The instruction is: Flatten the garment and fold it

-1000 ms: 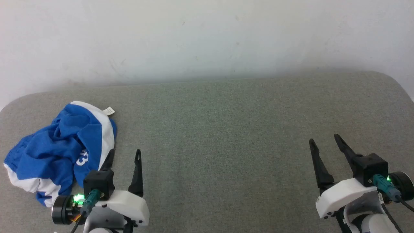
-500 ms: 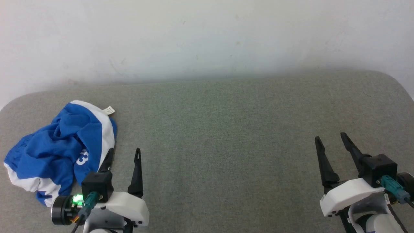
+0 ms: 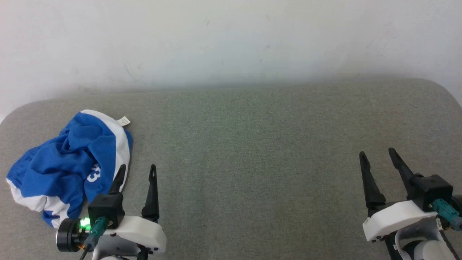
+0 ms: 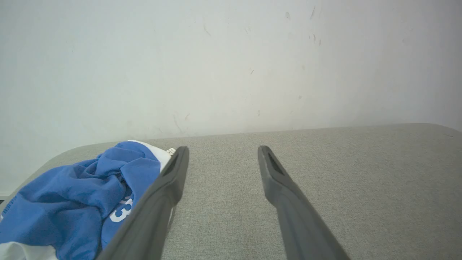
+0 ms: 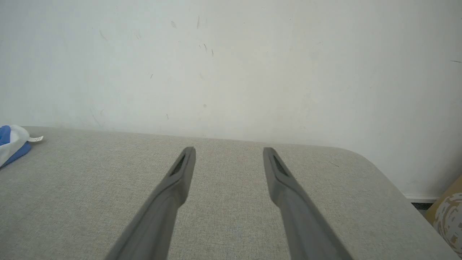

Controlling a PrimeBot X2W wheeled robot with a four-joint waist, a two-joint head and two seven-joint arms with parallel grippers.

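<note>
- Two end effectors, both released and empty: my left end effector [image 3: 138, 167] and right end effector [image 3: 376, 151] point up the grey bench [image 3: 252, 144].
- Blue-and-white garment [image 3: 68, 159] lies crumpled at the bench's left end, just beside my left end effector, well apart from my right.

You're looking at a plain indoor room, closer to a bare test space than a lived-in home, though you can't settle it for certain. A surface [image 3: 252, 144] padded in grey-green woven fabric, with rounded corners, stands against a scuffed off-white wall [image 3: 231, 39]. A blue garment [image 3: 68, 159] lies crumpled on the surface. The right wrist view shows a pale skirting board [image 5: 417, 197] at the wall's foot, near a brown patterned object [image 5: 447, 216].
</note>
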